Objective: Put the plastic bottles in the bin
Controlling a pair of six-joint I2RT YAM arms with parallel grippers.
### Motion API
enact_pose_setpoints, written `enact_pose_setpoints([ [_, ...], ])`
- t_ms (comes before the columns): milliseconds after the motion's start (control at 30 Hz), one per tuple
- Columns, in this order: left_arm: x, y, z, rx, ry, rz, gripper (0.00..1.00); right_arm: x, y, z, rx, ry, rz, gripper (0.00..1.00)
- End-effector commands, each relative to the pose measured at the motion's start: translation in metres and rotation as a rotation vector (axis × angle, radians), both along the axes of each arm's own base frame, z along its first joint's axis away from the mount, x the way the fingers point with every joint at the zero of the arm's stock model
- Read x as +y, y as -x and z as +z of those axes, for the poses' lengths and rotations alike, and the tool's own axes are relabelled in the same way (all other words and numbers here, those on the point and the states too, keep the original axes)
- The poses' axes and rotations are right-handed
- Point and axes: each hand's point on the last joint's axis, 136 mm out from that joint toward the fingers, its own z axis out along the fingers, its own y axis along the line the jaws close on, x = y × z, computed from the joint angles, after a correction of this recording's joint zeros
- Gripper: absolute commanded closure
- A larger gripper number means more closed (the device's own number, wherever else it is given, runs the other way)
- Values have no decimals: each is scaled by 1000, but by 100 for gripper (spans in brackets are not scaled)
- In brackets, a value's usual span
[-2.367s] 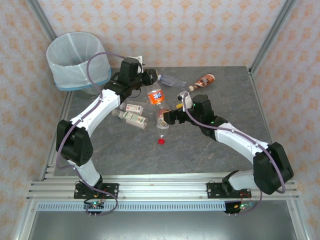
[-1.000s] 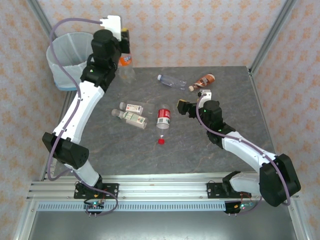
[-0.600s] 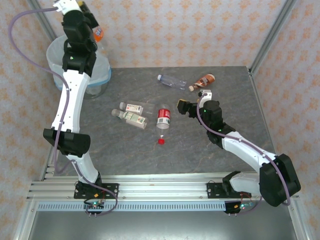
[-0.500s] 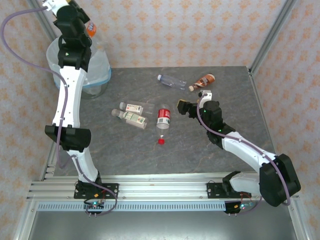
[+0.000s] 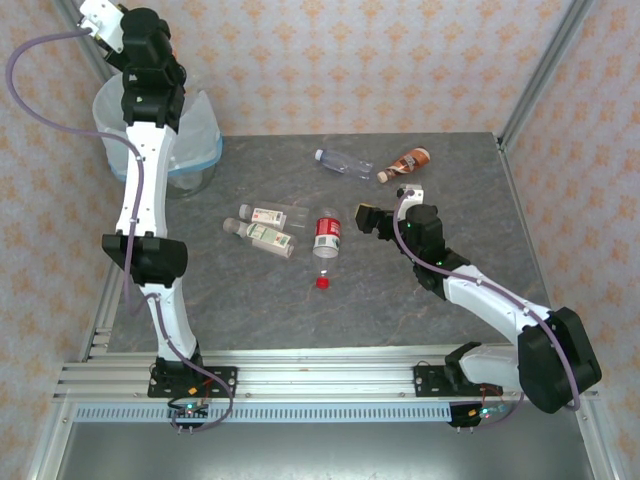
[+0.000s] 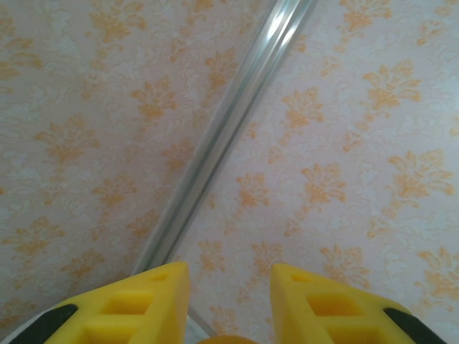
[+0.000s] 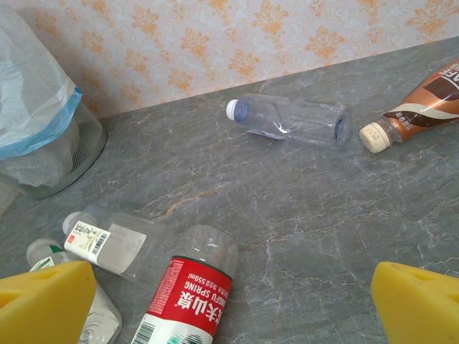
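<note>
Left claw (image 6: 229,278) is up high above the bin (image 5: 203,152) at far left, pinching an orange bottle (image 6: 229,340), while the right claw (image 7: 229,301) hangs spread wide near the red-labelled bottle (image 7: 188,297) lying on the worktop (image 5: 420,320).

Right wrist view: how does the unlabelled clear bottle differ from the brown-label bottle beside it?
The clear bottle is bare and see-through; the brown-label bottle wears a brown and orange wrap. The clear bottle's cap faces the bin; the brown-label bottle's cap faces the clear bottle's base. Both lie on their sides, capped.
</note>
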Motion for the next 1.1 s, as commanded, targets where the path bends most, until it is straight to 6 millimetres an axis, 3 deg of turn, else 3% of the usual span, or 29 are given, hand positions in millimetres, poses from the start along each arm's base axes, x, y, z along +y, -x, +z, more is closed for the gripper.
enact_pose_setpoints([
  [0,21,19,9,-65,16,131,100,-5,1,2,-8,-4,-19,1],
  [433,42,2,-37,51,38,237,100,-5,2,-4,9,-6,-21,1],
  [633,49,-9,-69,144,48,264,100,-6,3,-6,14,2,-22,1],
  [700,49,-15,-83,180,54,261,96,-6,3,-6,14,0,-21,1],
  [767,49,-21,-95,215,57,255,89,-6,3,-5,11,0,-21,1],
  [933,48,-30,-111,265,66,232,38,-5,2,-3,10,-1,-16,1],
  [1067,44,-31,-105,248,74,191,19,-5,2,-4,13,1,-16,1],
])
